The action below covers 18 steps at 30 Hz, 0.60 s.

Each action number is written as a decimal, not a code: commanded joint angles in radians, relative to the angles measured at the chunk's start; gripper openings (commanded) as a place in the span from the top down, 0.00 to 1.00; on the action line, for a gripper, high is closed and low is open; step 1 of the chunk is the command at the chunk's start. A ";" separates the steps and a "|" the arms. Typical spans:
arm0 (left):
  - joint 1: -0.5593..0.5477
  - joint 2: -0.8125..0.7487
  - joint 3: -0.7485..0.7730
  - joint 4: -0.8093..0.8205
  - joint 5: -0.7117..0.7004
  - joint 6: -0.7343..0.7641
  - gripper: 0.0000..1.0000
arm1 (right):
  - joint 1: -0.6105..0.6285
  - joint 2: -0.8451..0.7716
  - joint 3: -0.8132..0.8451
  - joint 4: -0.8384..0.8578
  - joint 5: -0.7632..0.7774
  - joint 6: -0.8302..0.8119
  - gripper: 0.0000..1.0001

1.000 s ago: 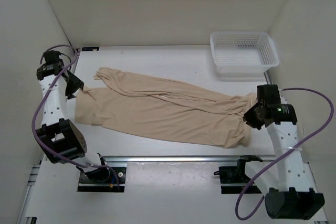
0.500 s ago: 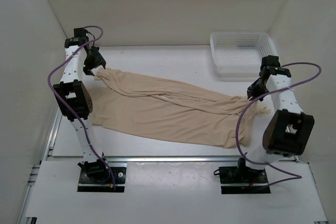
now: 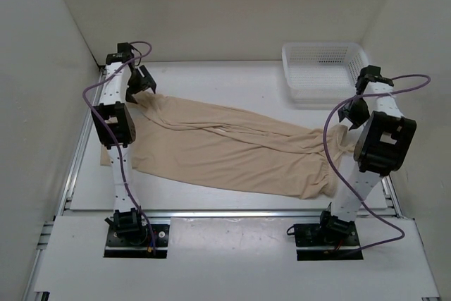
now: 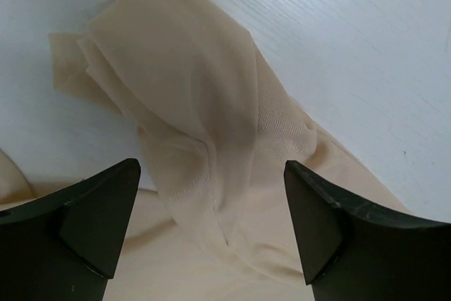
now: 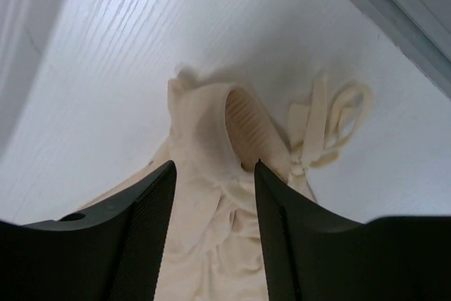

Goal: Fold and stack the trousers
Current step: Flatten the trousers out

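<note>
Two arms are up, both stretched out toward the far side of the table (image 3: 211, 79). The trousers (image 3: 232, 149) lie spread across it, running from the far left down to the near right, legs side by side, wrinkled, not folded at all. The left gripper (image 3: 143, 89) hangs over the end of the far leg at the left. On its wrist view the fingers (image 4: 91, 223) stand wide apart with thin cloth lying below between them, nothing clamped. The right gripper (image 3: 351, 113) is over the waist end at the right, its fingers (image 5: 141, 237) a narrower gap apart. The ribbed waistband shows in that gap, and the drawstring (image 5: 315, 121) lies just beyond. A white mesh basket (image 3: 326, 70) sits in the far right corner, apart from the cloth.
</note>
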 commanded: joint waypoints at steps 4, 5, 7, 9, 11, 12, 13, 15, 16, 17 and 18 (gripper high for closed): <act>0.006 0.028 0.074 0.018 0.002 0.009 0.05 | -0.008 0.098 0.072 -0.019 0.018 -0.020 0.49; 0.006 0.042 0.075 0.018 -0.007 0.009 0.05 | -0.008 0.108 0.072 -0.019 0.018 -0.020 0.49; 0.006 0.053 0.084 0.027 -0.016 0.009 0.04 | -0.008 0.120 0.072 -0.010 0.027 -0.029 0.49; 0.006 0.062 0.084 0.027 -0.016 0.018 0.04 | -0.008 0.140 0.062 0.000 0.027 -0.038 0.50; 0.006 0.083 0.084 0.027 -0.004 0.028 0.17 | -0.008 0.140 0.061 0.001 0.027 -0.048 0.62; 0.006 0.083 0.084 0.027 -0.004 0.028 0.53 | -0.008 0.140 0.051 0.001 0.027 -0.048 0.71; 0.006 0.083 0.072 0.027 -0.004 0.028 0.72 | -0.008 0.140 0.051 0.001 0.027 -0.048 0.81; 0.006 0.057 0.056 0.027 -0.021 0.028 0.90 | -0.008 0.119 0.041 0.001 0.036 -0.048 1.00; 0.006 0.044 0.056 0.027 -0.033 0.028 0.90 | -0.008 0.109 0.041 0.001 0.047 -0.039 1.00; 0.006 0.010 0.044 0.038 -0.033 0.028 0.90 | -0.008 0.082 0.041 0.010 0.061 -0.038 1.00; 0.006 -0.010 0.044 0.038 -0.042 0.028 0.90 | -0.008 0.068 0.041 0.010 0.061 -0.028 1.00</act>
